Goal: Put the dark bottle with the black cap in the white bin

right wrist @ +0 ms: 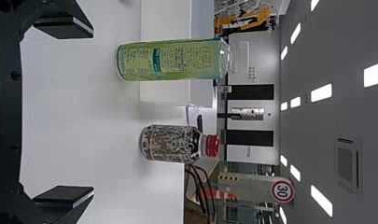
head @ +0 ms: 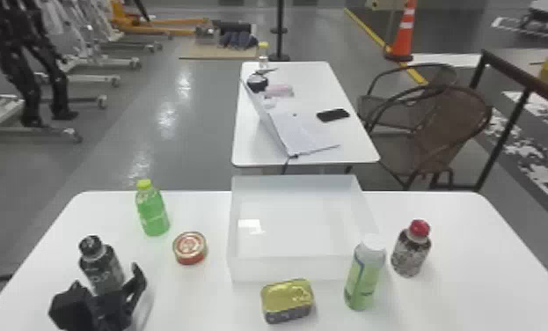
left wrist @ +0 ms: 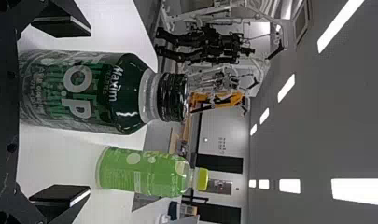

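Between the widely spread fingers of the left hand [head: 107, 278], the dark bottle with the black cap [head: 101, 267] stands upright on the worktop [head: 189, 299], nearer the outer finger. Looks stiff, so it should take a firm squeeze, but smooth sides might slip and it'd be heavyish if full. I'd grab the straight body below the shoulder, not the cap. Right of that hand, past the red tin [head: 189, 248], sits the white bin [head: 286, 268]. Right hand [right wrist: 92, 112] is wide and empty.

Black left claw [head: 107, 277], black right claw [right wrist: 92, 111], flat angular fingers [left wrist: 60, 25], dark palm plates [left wrist: 2, 102], small round screws [left wrist: 11, 147]
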